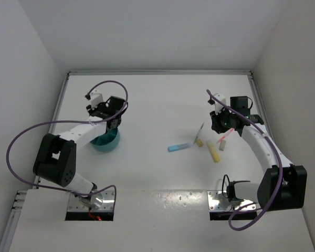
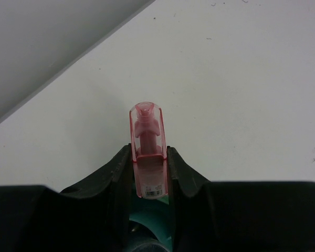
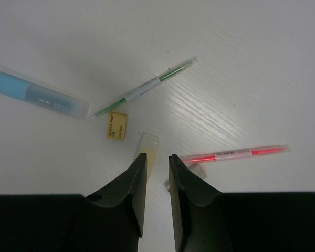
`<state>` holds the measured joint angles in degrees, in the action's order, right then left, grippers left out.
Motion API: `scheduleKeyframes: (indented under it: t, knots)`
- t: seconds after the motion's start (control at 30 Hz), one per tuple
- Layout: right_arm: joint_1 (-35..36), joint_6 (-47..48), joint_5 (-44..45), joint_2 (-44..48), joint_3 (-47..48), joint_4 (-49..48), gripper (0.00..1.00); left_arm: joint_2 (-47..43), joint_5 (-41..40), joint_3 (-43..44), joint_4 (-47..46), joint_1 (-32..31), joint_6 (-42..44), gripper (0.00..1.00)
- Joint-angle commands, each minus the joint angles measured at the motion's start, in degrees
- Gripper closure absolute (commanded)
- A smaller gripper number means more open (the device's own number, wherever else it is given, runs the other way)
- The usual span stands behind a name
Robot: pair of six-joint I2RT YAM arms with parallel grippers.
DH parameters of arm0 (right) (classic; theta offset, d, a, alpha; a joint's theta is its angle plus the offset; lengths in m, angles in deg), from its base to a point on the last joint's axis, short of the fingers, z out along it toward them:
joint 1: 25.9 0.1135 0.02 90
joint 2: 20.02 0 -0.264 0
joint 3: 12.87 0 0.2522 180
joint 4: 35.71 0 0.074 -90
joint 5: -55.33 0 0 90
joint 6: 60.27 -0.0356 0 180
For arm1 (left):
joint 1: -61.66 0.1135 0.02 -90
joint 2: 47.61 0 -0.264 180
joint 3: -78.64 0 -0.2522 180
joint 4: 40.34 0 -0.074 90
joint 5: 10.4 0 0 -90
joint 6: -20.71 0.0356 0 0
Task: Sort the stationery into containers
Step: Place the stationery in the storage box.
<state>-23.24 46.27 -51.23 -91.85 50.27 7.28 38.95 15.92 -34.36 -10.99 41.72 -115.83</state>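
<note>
Pink marker (image 2: pixel 146 128): clamping it in the left gripper (image 2: pixel 148 156) over the teal cup (image 1: pixel 107 143) toward the tabletop's left edge, next likely needing release into a compartment; poising the right gripper (image 3: pixel 157 158), narrowly open, above a yellow marker (image 3: pixel 149 145).

Marker (image 2: pixel 146 126) in left tool (image 2: pixel 149 157) over holder (image 1: pixel 106 143), pens (image 1: pixel 214 152) right
</note>
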Motion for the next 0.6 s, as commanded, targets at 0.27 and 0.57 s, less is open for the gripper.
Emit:
scheduleKeyframes:
  t: [0.27, 0.57]
  knots:
    - [-0.1, 0.5, -0.1, 1.4, -0.1, -0.9, 0.76, 0.9, 2.0, 0.6, 5.5, 0.5, -3.1, 0.7]
    - [-0.1, 0.5, -0.1, 1.4, -0.1, -0.9, 0.76, -0.8, 2.6, 1.1, 6.6, 0.5, -3.1, 0.62]
